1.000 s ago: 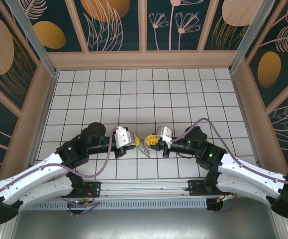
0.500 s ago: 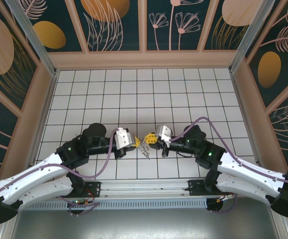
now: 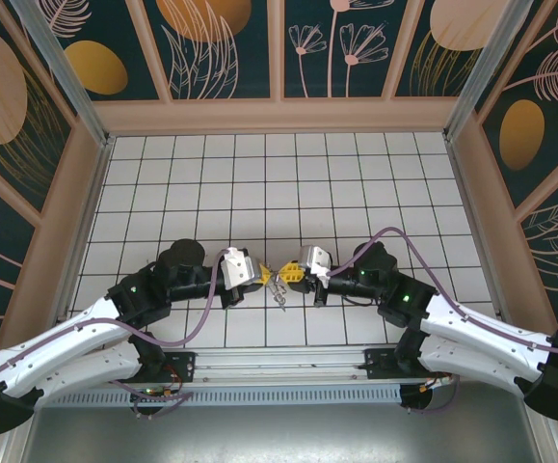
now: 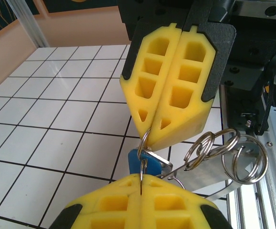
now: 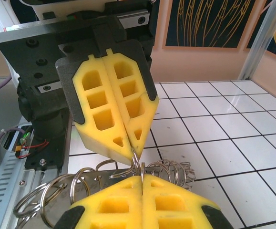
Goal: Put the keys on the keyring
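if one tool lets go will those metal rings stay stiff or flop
Probably flop: the metal rings are separate linked loops, so the free ones would likely swing. They look thin, so likely light. Smooth wire pinched in the left tool and right tool may slip; the blue key may twist.

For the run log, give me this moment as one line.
left tool: shut on keyring | right tool: shut on keyring | blue key: between tool tips
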`<state>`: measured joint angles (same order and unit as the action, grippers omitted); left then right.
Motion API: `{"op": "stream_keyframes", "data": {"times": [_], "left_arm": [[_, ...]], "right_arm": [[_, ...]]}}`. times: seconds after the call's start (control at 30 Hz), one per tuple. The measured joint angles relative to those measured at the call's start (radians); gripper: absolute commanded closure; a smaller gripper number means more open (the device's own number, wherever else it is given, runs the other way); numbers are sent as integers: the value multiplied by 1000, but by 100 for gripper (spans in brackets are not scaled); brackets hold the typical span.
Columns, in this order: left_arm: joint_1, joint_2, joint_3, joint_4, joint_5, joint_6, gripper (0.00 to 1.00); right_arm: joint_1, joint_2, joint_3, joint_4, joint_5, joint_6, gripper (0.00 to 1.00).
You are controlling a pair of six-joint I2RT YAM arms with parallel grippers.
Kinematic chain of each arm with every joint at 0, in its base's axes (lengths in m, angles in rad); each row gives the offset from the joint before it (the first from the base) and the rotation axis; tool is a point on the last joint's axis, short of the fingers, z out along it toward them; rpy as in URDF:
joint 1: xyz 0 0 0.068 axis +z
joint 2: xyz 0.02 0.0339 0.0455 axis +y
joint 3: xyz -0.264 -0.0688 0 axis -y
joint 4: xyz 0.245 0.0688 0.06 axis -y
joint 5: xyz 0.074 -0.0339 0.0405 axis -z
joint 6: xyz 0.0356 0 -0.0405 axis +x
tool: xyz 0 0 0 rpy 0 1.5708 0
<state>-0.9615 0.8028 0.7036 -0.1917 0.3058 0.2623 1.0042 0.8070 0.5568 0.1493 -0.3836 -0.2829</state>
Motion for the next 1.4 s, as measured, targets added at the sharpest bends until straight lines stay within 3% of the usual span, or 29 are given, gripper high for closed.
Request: {"op": "stream_keyframes", "data": {"times": [1.4], "left_arm": [[-5, -13, 0, -6, -3, 7, 100]], "right_arm": [[46, -5, 31, -65, 23, -26, 100]]}}
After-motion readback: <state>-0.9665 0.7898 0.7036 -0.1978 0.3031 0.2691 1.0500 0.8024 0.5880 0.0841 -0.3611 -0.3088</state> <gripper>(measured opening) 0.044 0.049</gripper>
